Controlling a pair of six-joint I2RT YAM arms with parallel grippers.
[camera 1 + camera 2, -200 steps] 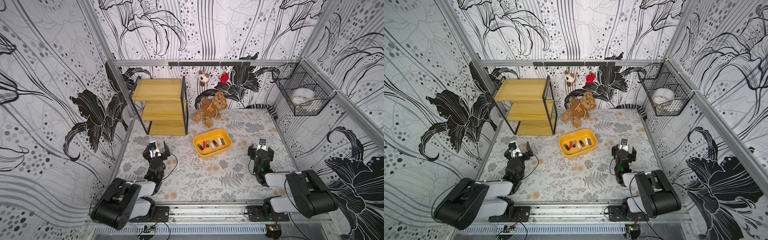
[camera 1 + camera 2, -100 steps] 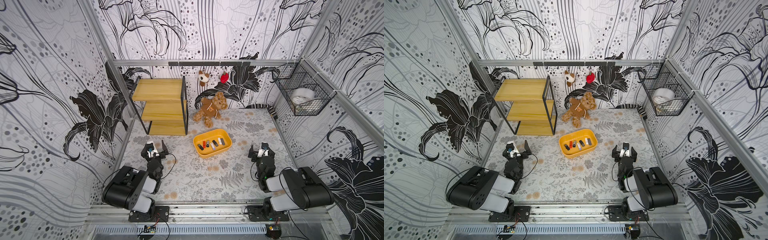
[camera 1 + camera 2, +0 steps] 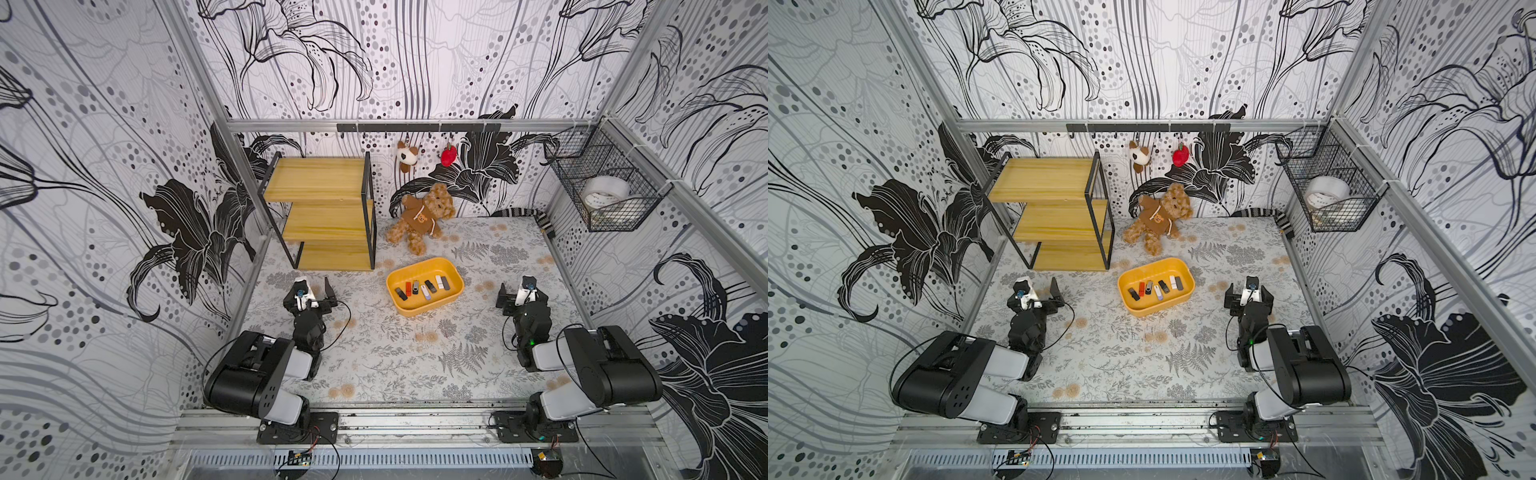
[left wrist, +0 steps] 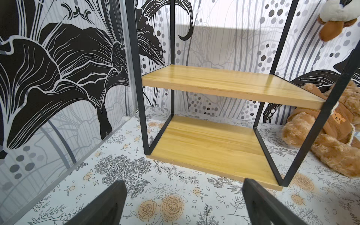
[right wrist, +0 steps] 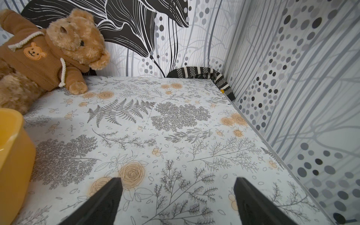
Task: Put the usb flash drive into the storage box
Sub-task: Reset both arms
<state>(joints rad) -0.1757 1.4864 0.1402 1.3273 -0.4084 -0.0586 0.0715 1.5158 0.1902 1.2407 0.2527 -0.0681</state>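
Both jaws gape empty over floral mat [image 3: 395, 357]; lily-print walls [image 3: 415, 62] ring storage box [image 3: 417, 306].

The shallow yellow-orange plastic storage box [image 3: 419, 308] holds small plastic flash drives [image 3: 430, 286] in black, red, grey and white. Around the box, the flat table mat [image 3: 395, 353] is white with grey ferns and pale orange roses. Beyond the box, the plush teddy bear [image 3: 419, 218] is tan in a brown hoodie. The wooden shelf rack [image 3: 328, 216] has honey-yellow boards and a black frame.
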